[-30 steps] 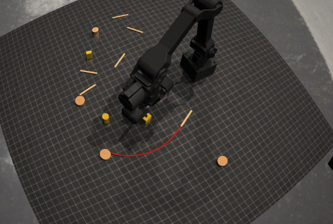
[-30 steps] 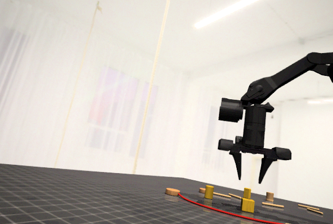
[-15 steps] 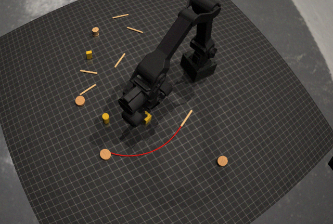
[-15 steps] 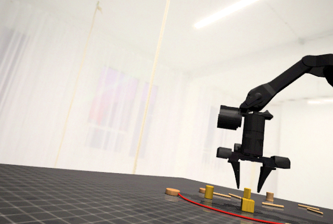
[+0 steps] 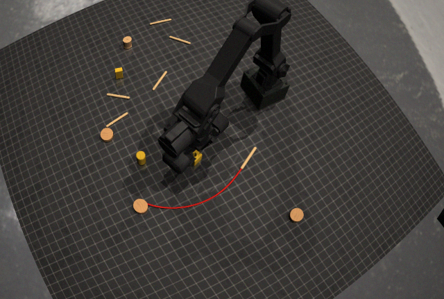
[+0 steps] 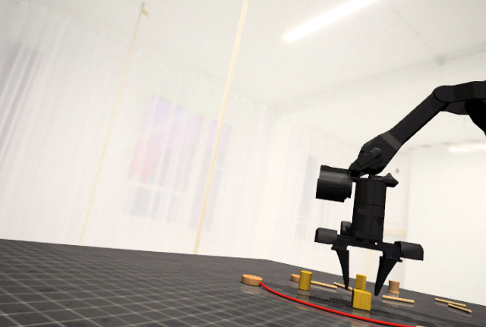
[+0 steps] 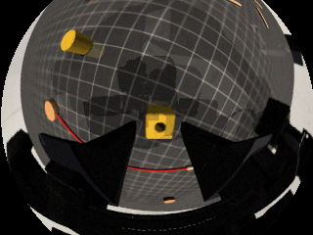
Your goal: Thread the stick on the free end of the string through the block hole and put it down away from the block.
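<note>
The yellow block sits on the table, a round hole showing in its upper face. My gripper points down, part open and empty; its fingertips are low, about at the block's top, one toward each side with gaps visible. The arm hides them in the top view. The string's stick lies on the table; a finger partly hides it in the wrist view. The red string curves from it to the wooden button.
A yellow cylinder stands near the block. Behind are a small yellow block, a wooden spool, a second button and several loose sticks. Another button lies beyond the string.
</note>
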Robot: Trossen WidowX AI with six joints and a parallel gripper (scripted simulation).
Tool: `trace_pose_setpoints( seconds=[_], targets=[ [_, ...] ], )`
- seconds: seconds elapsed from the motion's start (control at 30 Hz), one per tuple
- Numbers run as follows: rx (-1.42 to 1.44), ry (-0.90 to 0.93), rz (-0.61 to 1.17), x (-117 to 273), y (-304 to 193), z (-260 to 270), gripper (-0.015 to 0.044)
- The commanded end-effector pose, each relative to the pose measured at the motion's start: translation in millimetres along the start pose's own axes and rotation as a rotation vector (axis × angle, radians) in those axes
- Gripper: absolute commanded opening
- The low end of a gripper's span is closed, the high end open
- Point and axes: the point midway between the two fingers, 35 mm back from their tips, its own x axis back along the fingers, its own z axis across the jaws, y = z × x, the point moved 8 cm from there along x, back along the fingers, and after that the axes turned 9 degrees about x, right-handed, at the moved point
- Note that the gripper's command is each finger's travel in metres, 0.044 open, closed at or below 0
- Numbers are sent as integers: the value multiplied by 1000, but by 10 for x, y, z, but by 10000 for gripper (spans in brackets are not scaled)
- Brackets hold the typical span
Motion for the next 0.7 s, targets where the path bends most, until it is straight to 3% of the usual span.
trace_pose_setpoints(
  seconds=[0.0,0.23,0.43,0.67],
  targets=[
    [-5,-5,-3,-79,2,-10,235],
    [-5,-5,-3,-102,2,-13,235],
    [0,-4,1,-85,-2,-13,78],
    [0,-4,1,-85,-2,-13,12]
  ],
)
